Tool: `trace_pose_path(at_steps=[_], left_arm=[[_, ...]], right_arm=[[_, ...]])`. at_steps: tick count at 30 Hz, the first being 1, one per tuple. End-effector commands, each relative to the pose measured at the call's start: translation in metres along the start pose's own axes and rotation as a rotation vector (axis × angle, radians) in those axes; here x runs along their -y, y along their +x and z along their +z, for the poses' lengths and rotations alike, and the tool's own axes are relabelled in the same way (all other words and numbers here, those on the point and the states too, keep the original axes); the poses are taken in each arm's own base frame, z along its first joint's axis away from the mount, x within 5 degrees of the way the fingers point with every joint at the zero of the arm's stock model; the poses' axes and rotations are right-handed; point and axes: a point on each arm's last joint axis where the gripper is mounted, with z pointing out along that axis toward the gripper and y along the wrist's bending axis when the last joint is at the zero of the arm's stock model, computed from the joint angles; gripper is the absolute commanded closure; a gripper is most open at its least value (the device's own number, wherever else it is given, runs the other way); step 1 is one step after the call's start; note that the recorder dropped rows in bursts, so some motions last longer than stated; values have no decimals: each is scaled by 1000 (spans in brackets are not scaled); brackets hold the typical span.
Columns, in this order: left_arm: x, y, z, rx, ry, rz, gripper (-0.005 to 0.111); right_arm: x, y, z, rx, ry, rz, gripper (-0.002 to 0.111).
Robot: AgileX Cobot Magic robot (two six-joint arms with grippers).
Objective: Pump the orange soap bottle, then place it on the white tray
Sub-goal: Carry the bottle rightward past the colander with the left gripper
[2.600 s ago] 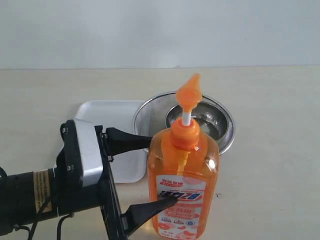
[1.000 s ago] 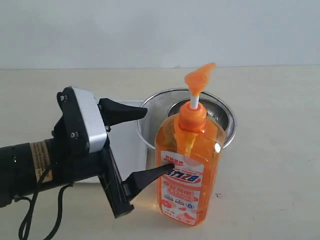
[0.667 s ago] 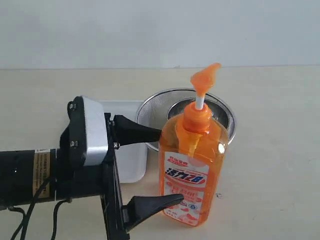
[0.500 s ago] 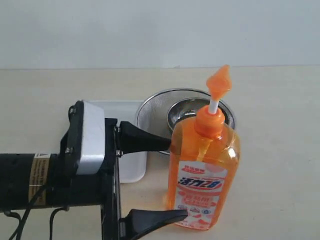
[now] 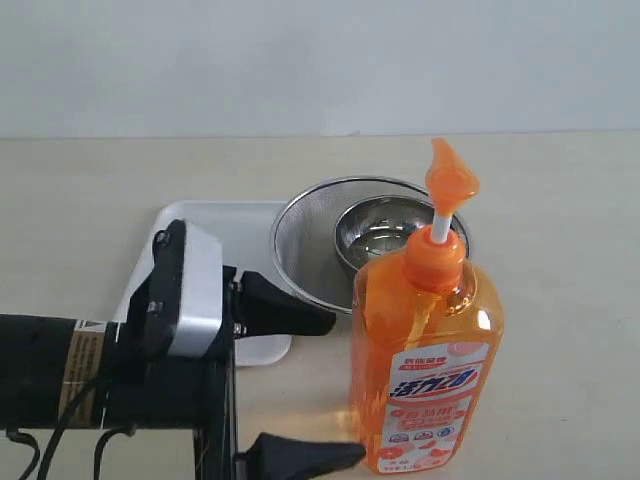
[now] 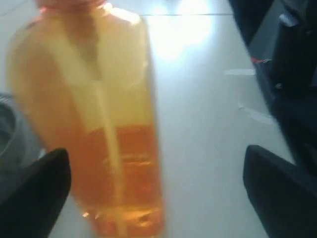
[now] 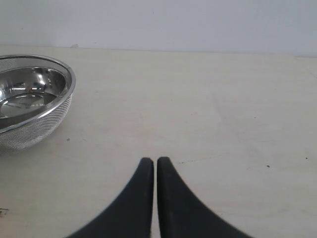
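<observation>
The orange soap bottle (image 5: 425, 385) stands upright on the table at the front right, its pump head (image 5: 450, 185) raised on the white stem. My left gripper (image 5: 343, 388) is open just left of the bottle, far finger (image 5: 290, 312) short of it and near fingertip (image 5: 320, 455) by the bottle's base. In the left wrist view the blurred bottle (image 6: 94, 124) fills the side by one finger (image 6: 34, 193), and my left gripper (image 6: 156, 151) stands wide open short of it without pressing it. The white tray (image 5: 225, 225) lies behind the left arm. My right gripper (image 7: 154, 161) is shut and empty over bare table.
A round metal mesh bowl (image 5: 300, 250) with a smaller steel bowl (image 5: 385, 235) inside stands right of the tray, just behind the bottle. The right wrist view shows the mesh bowl (image 7: 29, 99) off to one side. The table's far edge meets a pale wall.
The bottle has shifted right and toward the front of the table, turning as it went. My left gripper has moved slightly right and toward the front, jaws still wide. The right gripper has not moved.
</observation>
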Motion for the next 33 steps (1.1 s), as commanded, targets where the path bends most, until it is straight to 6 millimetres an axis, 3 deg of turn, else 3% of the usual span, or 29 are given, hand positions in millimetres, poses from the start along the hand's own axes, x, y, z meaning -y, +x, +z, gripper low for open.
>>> trace_pose_path(at_steps=[1, 9, 23, 33], left_arm=[[-14, 2, -2, -42, -147, 21, 21], [-15, -13, -2, 120, -162, 72, 21], [-15, 6, 17, 229, -88, -4, 21], [-16, 5, 18, 278, -92, 2, 21]], right_arm=[[0, -1, 0, 14, -4, 0, 108], [0, -1, 0, 14, -4, 0, 108], [0, -1, 0, 14, -4, 0, 108], [0, -1, 0, 14, -4, 0, 108]])
